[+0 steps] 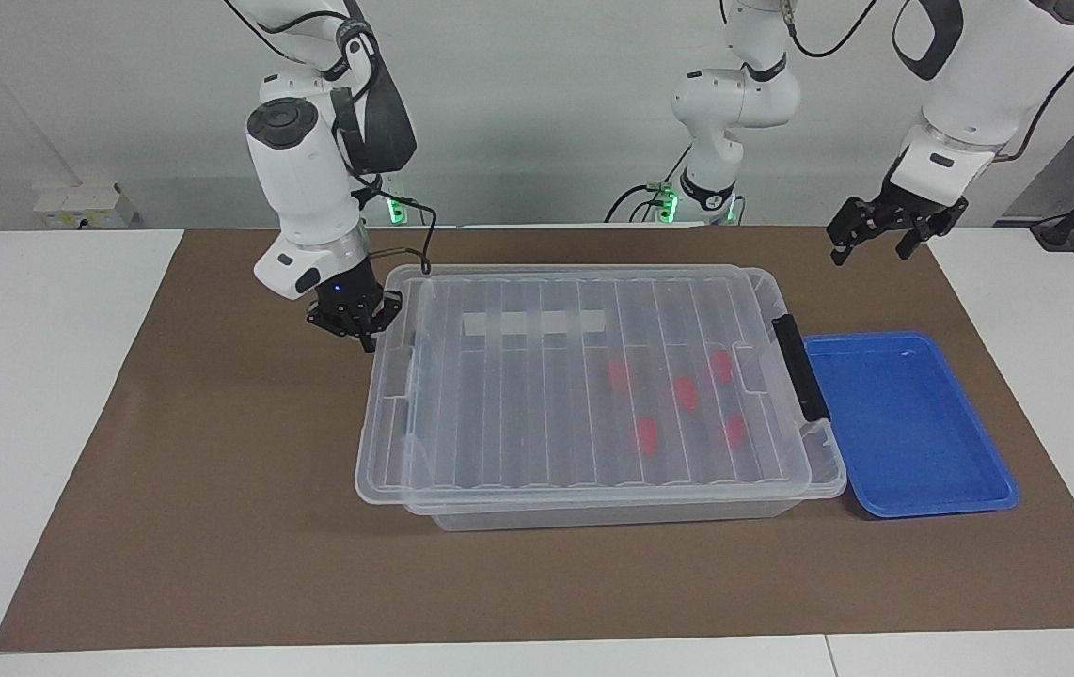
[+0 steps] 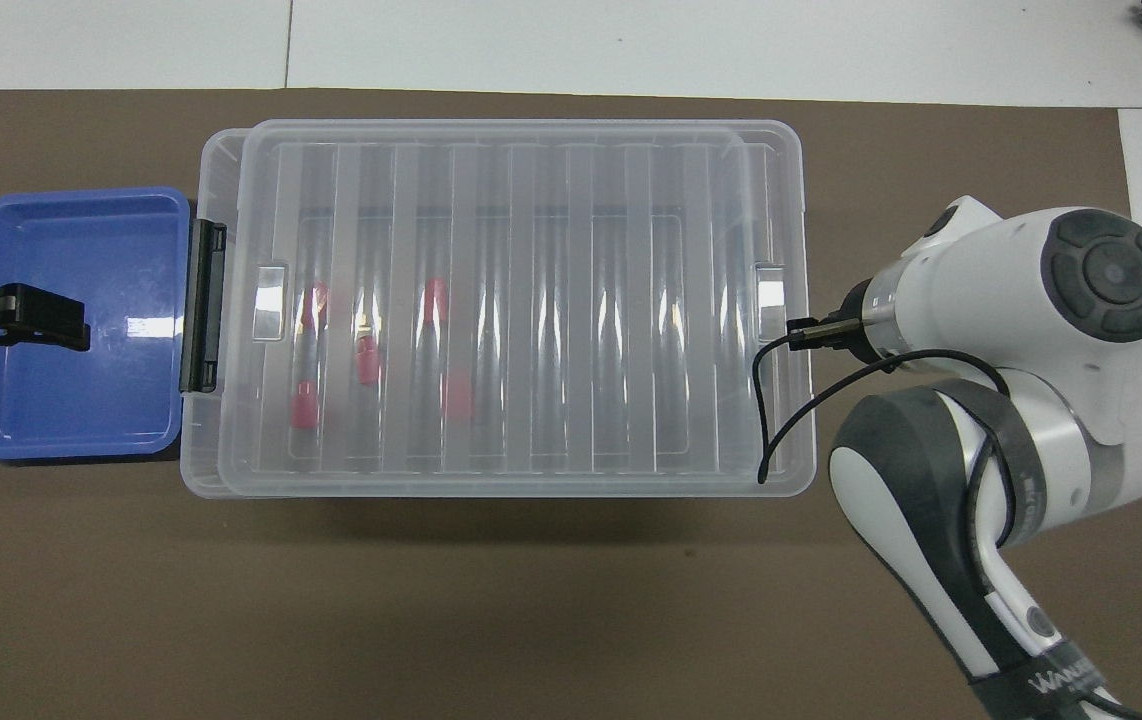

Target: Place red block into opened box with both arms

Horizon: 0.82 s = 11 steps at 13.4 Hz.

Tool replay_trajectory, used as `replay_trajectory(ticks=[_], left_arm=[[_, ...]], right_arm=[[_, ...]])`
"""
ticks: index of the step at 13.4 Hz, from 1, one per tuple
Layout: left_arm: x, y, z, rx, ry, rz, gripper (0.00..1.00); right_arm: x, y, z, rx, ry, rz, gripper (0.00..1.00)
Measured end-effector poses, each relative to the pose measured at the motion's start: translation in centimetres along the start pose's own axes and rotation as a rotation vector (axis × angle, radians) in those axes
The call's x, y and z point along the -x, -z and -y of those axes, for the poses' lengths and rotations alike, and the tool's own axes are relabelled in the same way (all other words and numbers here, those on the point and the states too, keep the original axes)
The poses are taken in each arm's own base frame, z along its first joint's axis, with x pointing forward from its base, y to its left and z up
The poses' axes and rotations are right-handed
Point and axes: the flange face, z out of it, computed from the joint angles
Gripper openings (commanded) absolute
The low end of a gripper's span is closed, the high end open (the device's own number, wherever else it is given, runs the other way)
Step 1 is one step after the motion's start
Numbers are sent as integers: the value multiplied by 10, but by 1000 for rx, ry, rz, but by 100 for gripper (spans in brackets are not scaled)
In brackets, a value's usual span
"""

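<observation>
The clear box [image 1: 819, 470] [image 2: 193, 470] stands mid-table with its ribbed lid [image 1: 537, 395] [image 2: 531, 300] lying almost fully over it. Only a narrow strip stays uncovered at the black latch [image 1: 798, 367] [image 2: 203, 305]. Several red blocks [image 1: 686, 393] [image 2: 367, 360] lie inside near the latch end, seen through the lid. My right gripper [image 1: 360, 324] [image 2: 811, 332] is shut, with its tip against the lid's end edge toward the right arm's end. My left gripper [image 1: 880, 240] [image 2: 41, 320] hangs open and empty in the air, over the blue tray in the overhead view.
A blue tray [image 1: 904, 423] [image 2: 71, 400] sits on the brown mat [image 1: 217, 527] right beside the box's latch end. A black cable from the right wrist loops over the lid's corner [image 2: 766, 430]. White table surface borders the mat.
</observation>
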Motion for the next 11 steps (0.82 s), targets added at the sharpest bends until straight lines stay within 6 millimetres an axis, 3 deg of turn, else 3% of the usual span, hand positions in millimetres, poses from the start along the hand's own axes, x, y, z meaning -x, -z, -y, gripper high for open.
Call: replay_trajectory(ticks=[5,11], left_arm=[[-1,0,16,1,30,1,100],[-1,0,17,1,31,1,100]], right_arm=[[1,2,7,-18,1,-1,0],[2,3,14,-20,12,-1,0]])
